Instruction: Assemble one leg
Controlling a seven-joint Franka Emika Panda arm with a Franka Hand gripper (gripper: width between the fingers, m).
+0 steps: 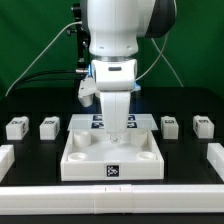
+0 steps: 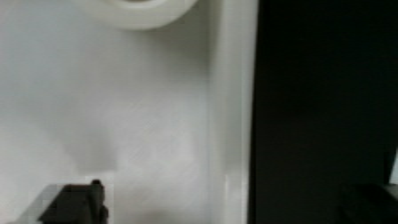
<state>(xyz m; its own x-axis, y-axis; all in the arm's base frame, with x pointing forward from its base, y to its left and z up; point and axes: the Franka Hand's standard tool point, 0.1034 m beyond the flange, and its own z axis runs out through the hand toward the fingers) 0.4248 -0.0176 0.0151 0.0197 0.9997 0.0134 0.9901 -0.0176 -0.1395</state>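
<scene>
Four small white legs with tags lie on the black table: two at the exterior view's left and two at its right. The large white tray-like piece lies in the middle. My gripper is low over the tray's back part, far from every leg. In the wrist view my gripper is open and holds nothing; one dark fingertip shows over the tray's white surface, near a round corner socket. The tray's edge lies between the jaws.
The marker board lies behind the tray, partly hidden by the arm. White rails stand at the table's left, right and front. Black table shows beside the tray's edge.
</scene>
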